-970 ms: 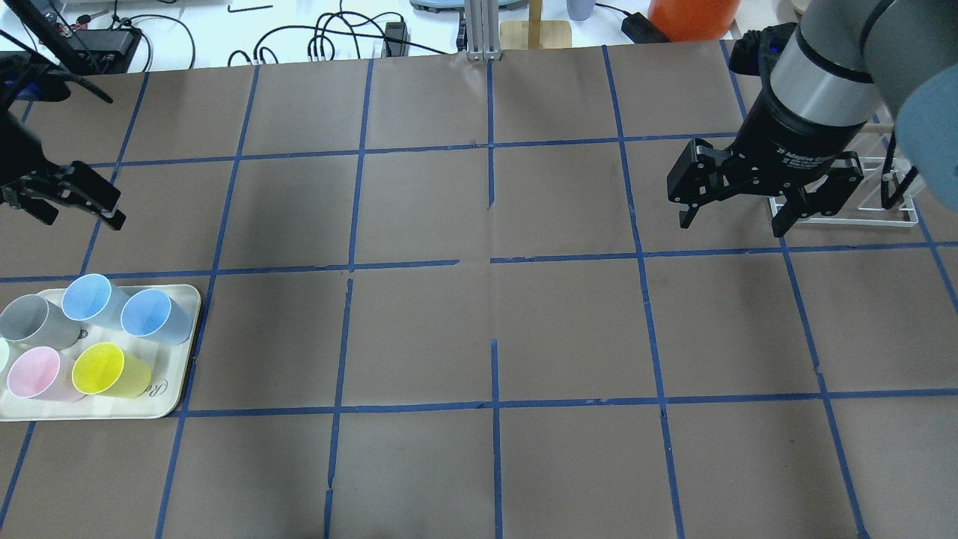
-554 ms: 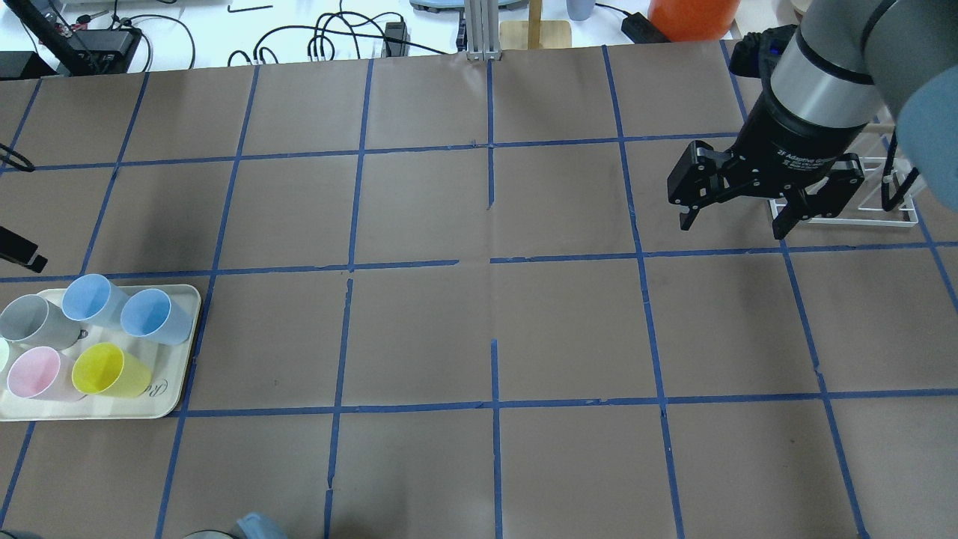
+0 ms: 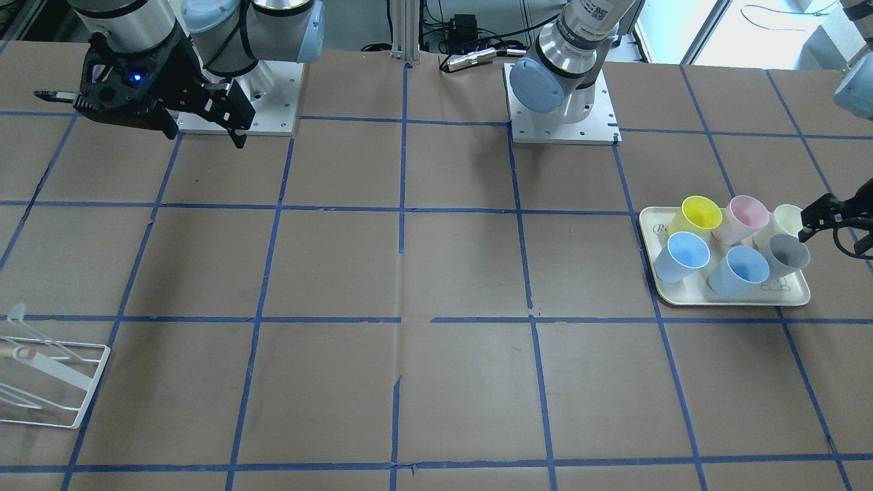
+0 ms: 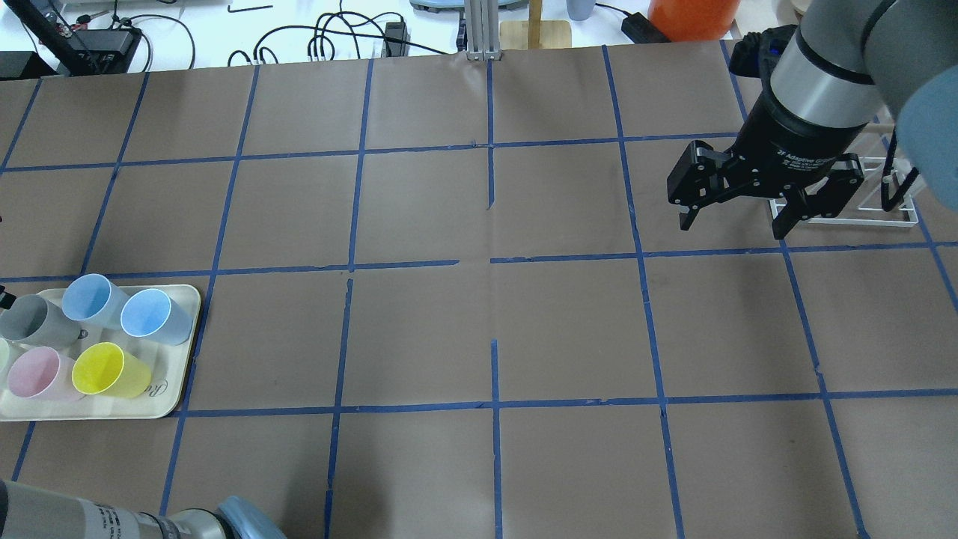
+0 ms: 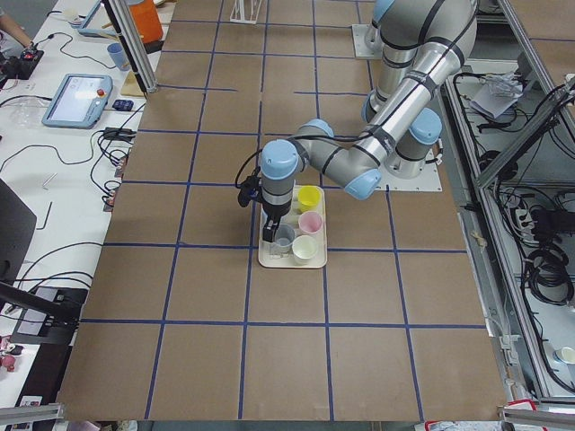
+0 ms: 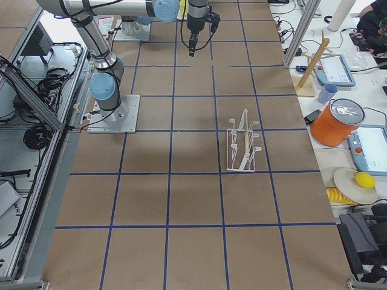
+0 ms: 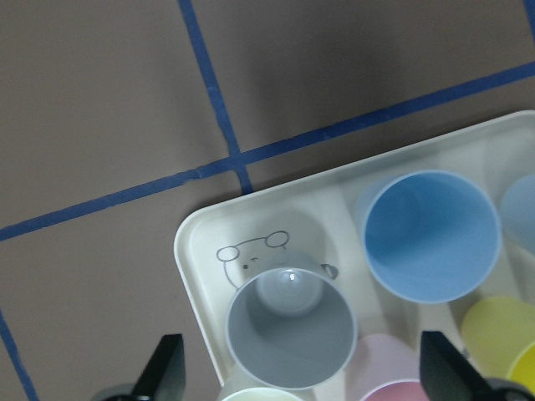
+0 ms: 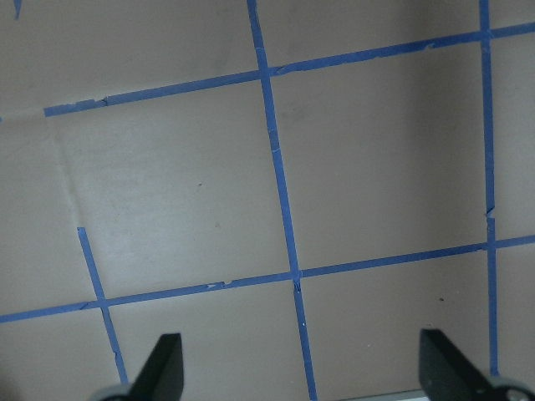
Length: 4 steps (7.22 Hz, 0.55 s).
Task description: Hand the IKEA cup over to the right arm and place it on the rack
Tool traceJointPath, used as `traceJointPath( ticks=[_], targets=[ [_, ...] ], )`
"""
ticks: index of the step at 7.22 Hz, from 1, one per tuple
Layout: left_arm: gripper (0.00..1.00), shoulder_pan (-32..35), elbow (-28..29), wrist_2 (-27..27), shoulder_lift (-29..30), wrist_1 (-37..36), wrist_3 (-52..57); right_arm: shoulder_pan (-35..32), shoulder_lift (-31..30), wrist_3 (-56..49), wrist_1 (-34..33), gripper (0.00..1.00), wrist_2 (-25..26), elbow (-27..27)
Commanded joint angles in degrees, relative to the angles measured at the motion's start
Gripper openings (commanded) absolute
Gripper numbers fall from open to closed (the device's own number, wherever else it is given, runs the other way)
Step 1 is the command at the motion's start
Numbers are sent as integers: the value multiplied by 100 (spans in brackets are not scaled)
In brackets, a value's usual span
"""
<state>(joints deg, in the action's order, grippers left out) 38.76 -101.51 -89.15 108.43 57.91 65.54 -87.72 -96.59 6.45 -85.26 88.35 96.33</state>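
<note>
The IKEA cup (image 4: 34, 318) is grey and stands upright at the far-left corner of a cream tray (image 4: 179, 299). It also shows in the front view (image 3: 788, 254) and in the left wrist view (image 7: 291, 327). My left gripper (image 7: 301, 376) is open and hangs above the cup, one finger on each side of it. In the front view only part of this gripper (image 3: 829, 215) shows at the right edge. My right gripper (image 4: 732, 224) is open and empty, in the air in front of the white wire rack (image 4: 861, 213). The rack (image 3: 48, 382) holds nothing.
Two light-blue cups (image 4: 153, 314), a yellow cup (image 4: 105, 369), a pink cup (image 4: 34, 373) and a cream cup (image 3: 788, 219) crowd the tray around the grey one. My left arm's elbow (image 4: 187, 524) juts in at the bottom left. Cables and an orange container (image 4: 692, 16) lie beyond the far edge.
My left gripper has moved from the table's left-middle down toward the tray and almost out of the overhead view. Its elbow has come in at the bottom left. The right arm has not moved.
</note>
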Motion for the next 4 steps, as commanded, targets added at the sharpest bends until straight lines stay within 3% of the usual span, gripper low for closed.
traceJointPath(
  ticks=[1, 4],
  targets=[
    [100, -9, -18, 205, 414, -410, -793, 0, 0, -3, 0, 100, -11, 0],
    [100, -53, -18, 126, 670, -430, -753, 0, -17, -3, -8, 100, -20, 0]
  ],
)
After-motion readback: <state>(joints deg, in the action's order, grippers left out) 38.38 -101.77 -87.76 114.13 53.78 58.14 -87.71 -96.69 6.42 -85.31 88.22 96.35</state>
